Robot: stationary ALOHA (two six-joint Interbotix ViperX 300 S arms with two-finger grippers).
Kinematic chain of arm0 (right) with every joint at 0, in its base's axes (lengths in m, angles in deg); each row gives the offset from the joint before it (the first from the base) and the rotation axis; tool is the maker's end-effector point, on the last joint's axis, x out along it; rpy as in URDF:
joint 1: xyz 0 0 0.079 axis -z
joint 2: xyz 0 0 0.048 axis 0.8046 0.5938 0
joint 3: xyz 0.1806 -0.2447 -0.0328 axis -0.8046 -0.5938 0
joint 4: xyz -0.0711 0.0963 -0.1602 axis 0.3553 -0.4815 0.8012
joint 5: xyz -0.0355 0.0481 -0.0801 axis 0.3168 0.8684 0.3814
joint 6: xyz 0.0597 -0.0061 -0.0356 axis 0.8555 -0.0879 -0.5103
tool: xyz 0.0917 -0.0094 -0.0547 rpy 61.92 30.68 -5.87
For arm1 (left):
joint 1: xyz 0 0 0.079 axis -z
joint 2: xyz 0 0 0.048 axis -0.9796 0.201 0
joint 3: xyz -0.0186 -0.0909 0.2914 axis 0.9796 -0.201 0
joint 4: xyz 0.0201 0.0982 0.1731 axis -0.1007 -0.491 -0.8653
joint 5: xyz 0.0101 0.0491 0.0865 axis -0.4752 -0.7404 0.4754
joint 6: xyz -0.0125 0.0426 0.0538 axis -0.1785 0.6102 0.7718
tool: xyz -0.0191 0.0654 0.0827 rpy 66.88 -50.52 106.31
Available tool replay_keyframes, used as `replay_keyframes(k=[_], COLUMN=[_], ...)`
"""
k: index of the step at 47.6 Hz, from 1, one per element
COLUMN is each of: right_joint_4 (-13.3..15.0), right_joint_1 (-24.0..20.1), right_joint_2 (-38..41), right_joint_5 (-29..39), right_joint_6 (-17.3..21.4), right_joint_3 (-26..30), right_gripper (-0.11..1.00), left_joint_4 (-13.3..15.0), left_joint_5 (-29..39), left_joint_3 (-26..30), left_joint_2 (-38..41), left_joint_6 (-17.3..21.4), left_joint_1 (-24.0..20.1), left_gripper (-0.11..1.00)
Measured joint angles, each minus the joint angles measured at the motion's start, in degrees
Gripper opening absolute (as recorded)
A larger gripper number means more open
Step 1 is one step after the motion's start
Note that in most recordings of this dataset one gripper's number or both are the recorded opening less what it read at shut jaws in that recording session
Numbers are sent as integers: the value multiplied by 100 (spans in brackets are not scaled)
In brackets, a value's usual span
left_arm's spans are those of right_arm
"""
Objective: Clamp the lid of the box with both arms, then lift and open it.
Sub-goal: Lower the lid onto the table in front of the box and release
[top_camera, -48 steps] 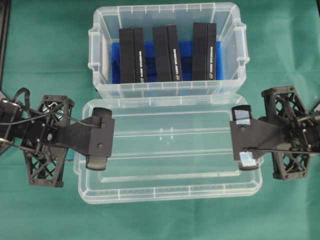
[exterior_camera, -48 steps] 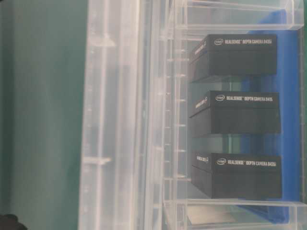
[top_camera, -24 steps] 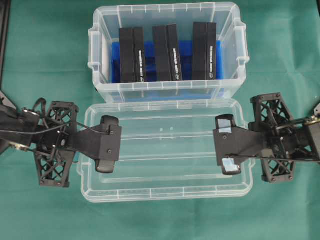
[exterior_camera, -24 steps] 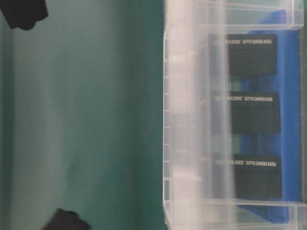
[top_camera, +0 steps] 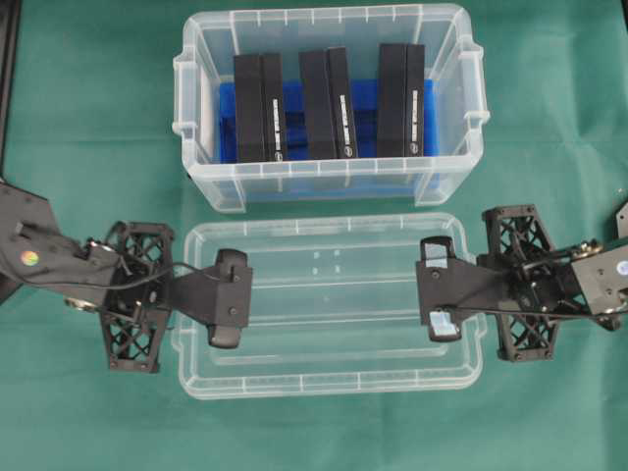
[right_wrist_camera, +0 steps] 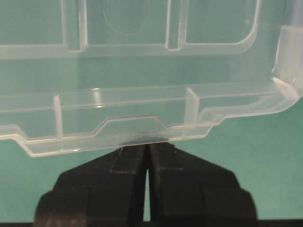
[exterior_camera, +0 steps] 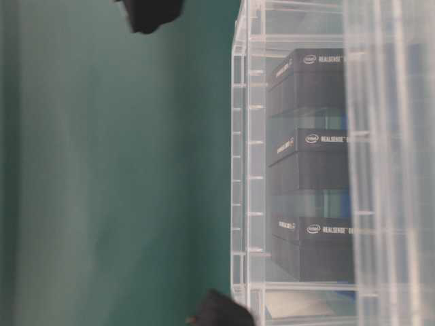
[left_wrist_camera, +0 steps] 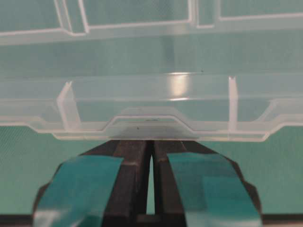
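**Green cloth work surface: lid clamped at both short ends**

Green cloth (top_camera: 88, 118) covers the whole work surface. The box (top_camera: 471, 118) stands at the far side in the overhead view, uncovered, with 3 black blocks (top_camera: 327, 103) upright on its blue base (top_camera: 228, 123).

The lid (top_camera: 329, 294) lies level just in front of the box, apart from it, long axis running left to right.

The left gripper (top_camera: 232, 312) clamps the lid's left short end. In the left wrist view its fingers (left_wrist_camera: 130, 163), partly wrapped in teal tape (left_wrist_camera: 78, 182), are pressed nearly together on the tab of the lid rim (left_wrist_camera: 144, 124).

The right gripper (top_camera: 439, 301) clamps the right short end. The right wrist view shows its fingers (right_wrist_camera: 130, 163) drawn almost together on the matching tab (right_wrist_camera: 139, 130).

Whether the lid touches the cloth cannot be determined.
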Motion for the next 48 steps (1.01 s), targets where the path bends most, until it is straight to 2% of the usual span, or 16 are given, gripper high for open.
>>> replay_keyframes(k=[13, 29, 39, 48], right_joint_4=[18, 44, 97, 97], right_joint_1=[0, -35, -176, -360], right_joint_2=[193, 211, -281, -870], right_joint_5=[-510, -624, -668, -501], right_joint_6=[149, 211, 501, 694], right_joint_3=[-264, -334, -747, -1257], right_gripper=[0, 0, 0, 0], left_joint_4=[9, 9, 0, 0], left_joint_5=[-281, -352, -536, -554], left_joint_3=[-132, -299, -686, -1046], left_joint_2=[149, 114, -202, -501], left_joint_6=[-9, -26, -492, -756], left_joint_1=[26, 53, 229, 545], left_gripper=[0, 0, 0, 0])
